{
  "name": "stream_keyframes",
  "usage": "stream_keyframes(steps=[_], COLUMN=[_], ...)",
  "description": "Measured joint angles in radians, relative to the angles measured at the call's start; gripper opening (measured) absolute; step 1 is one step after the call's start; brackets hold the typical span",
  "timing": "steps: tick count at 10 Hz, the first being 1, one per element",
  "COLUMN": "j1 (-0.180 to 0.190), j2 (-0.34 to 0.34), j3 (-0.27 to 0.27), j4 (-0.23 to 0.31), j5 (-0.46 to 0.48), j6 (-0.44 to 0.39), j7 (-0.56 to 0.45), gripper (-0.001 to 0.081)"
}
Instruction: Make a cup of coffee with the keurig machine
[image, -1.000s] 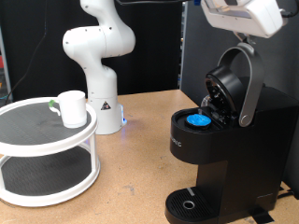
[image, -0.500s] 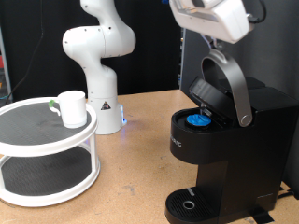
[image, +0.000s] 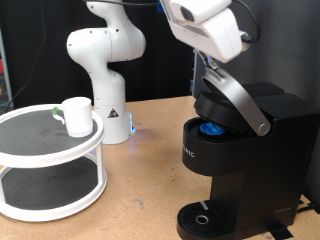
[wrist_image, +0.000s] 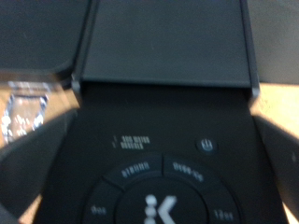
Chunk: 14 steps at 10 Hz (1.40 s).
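The keurig machine (image: 240, 165) stands at the exterior view's right. My gripper (image: 213, 66) is above it, at the upper end of the silver-grey lid handle (image: 238, 98). The lid is lowered most of the way, leaving a narrow gap where the blue-topped pod (image: 209, 128) shows in the chamber. The wrist view is filled by the machine's round black top (wrist_image: 154, 191) with its buttons, and my dark fingers show blurred at its lower left and right edges. The white cup (image: 77, 115) stands upright on the top tier of a round white rack (image: 40, 160) at the exterior view's left, far from the gripper.
The white robot arm base (image: 105, 75) stands behind the rack at the back of the wooden table (image: 140, 190). The machine's round drip tray (image: 203, 218) is at the exterior view's bottom with nothing on it. A dark panel stands behind the machine.
My gripper has moved down and towards the exterior view's left, swinging the lid handle down. The lid has gone from wide open to nearly closed over the pod.
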Motion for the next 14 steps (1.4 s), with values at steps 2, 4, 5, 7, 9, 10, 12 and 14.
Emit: stream_keyframes(steps=[2, 4, 5, 7, 9, 10, 12, 14], j1=[-0.010, -0.023, -0.028, -0.035, -0.037, -0.039, -0.039, -0.039], j2=[0.009, 0.024, 0.032, 0.052, 0.079, 0.083, 0.095, 0.095], j3=[0.000, -0.001, -0.002, -0.003, -0.003, -0.005, -0.003, -0.005], j4=[-0.018, -0.044, -0.065, -0.103, -0.135, -0.139, -0.146, -0.146], j5=[-0.049, -0.104, -0.124, -0.143, -0.146, -0.147, -0.145, -0.138], j6=[0.045, 0.088, 0.115, 0.172, 0.229, 0.240, 0.257, 0.257], j7=[0.019, 0.021, 0.021, 0.020, 0.015, 0.010, 0.002, -0.014], gripper=[0.0002, 0.0002, 0.0002, 0.0002, 0.0002, 0.0002, 0.0002, 0.0002])
